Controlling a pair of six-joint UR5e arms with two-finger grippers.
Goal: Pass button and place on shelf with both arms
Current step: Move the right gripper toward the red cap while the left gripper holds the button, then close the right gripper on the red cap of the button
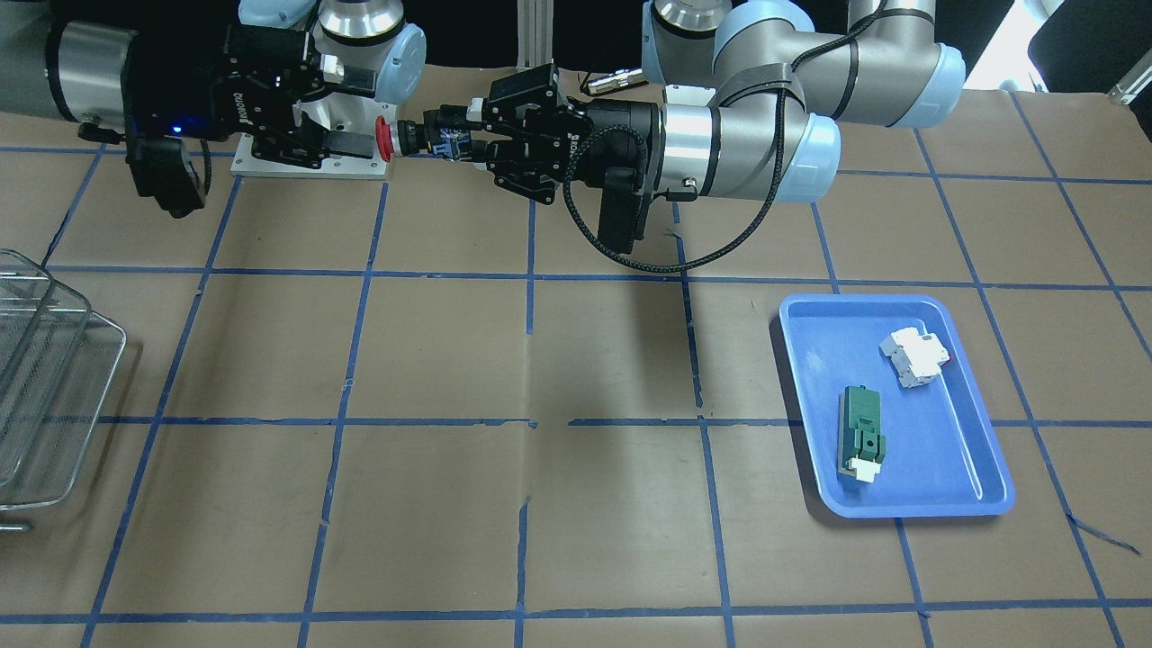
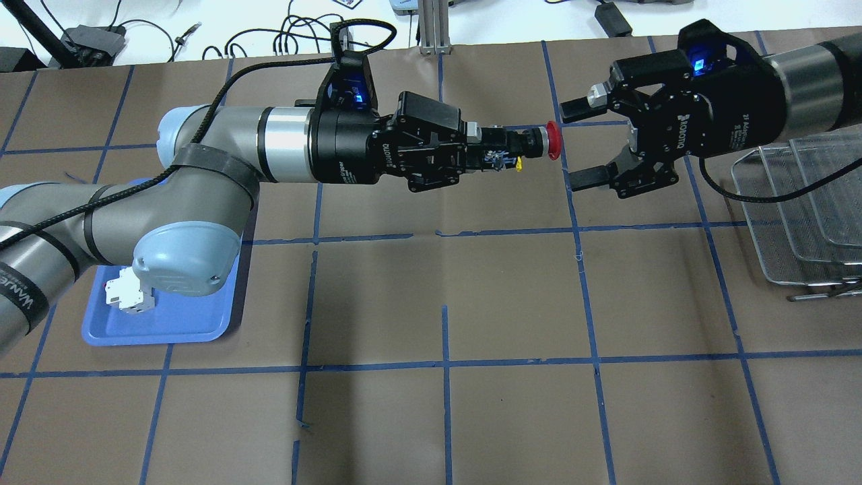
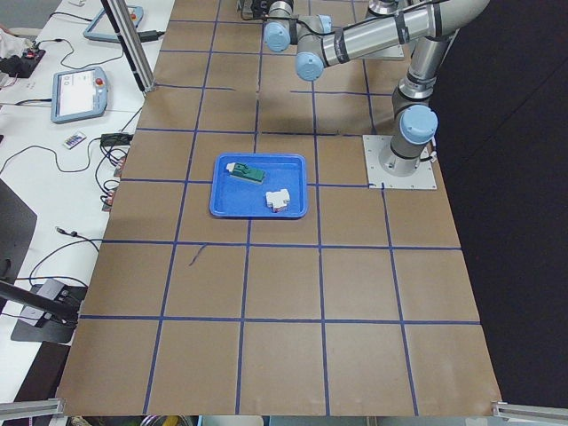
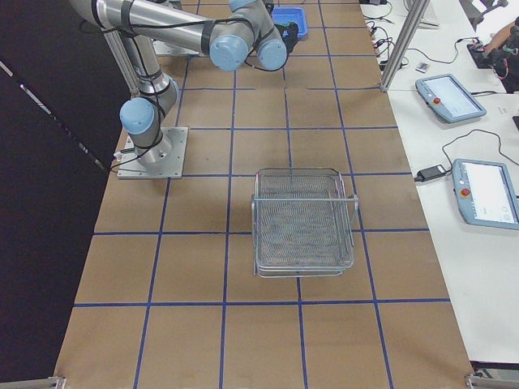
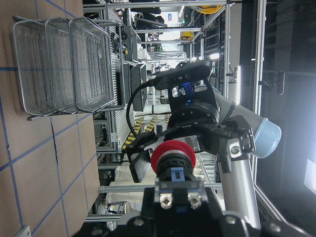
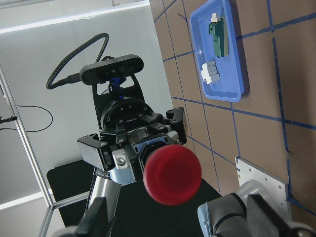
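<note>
My left gripper (image 2: 497,152) is shut on the rear of the button (image 2: 539,142) and holds it level in the air, red cap (image 2: 552,140) pointing at my right gripper (image 2: 580,143). The right gripper is open, and the cap sits at the mouth of its jaws without touching either finger. In the front view the button (image 1: 396,140) hangs between the left gripper (image 1: 454,144) and the right gripper (image 1: 353,112). The right wrist view shows the red cap (image 6: 173,175) close up between its fingers (image 6: 96,219). The wire-mesh shelf (image 2: 801,215) stands on the table under the right arm.
A blue tray (image 1: 945,441) on the robot's left side holds a green block (image 1: 861,430) and a white breaker (image 1: 913,355). The shelf also shows at the front view's left edge (image 1: 54,396) and in the right side view (image 4: 304,219). Brown paper with blue tape lines covers the table.
</note>
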